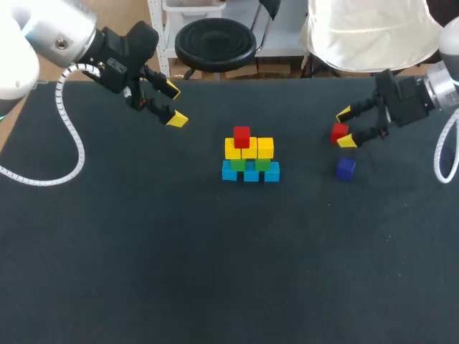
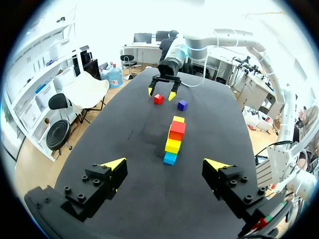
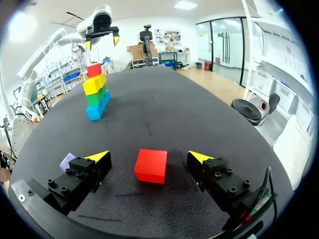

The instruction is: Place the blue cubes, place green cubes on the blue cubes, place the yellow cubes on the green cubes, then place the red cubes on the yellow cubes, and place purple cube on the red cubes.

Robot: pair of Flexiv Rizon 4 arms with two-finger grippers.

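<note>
At the counter's [image 1: 143, 251] centre, the blue-green-yellow cube stack [image 1: 249, 163] bears one red cube [image 1: 242, 136]; at 3 o'clock, the right tool [image 1: 346, 127], fingers apart, straddles the second red cube [image 1: 339, 132]; the purple cube [image 1: 346, 168] comes last.

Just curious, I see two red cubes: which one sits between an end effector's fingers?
The loose red cube, between the right end effector's open fingers. The other red cube sits on top of the stack, far from it.

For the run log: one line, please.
stack: red-topped | right gripper: open around loose red cube | purple cube: loose | left gripper: open
</note>
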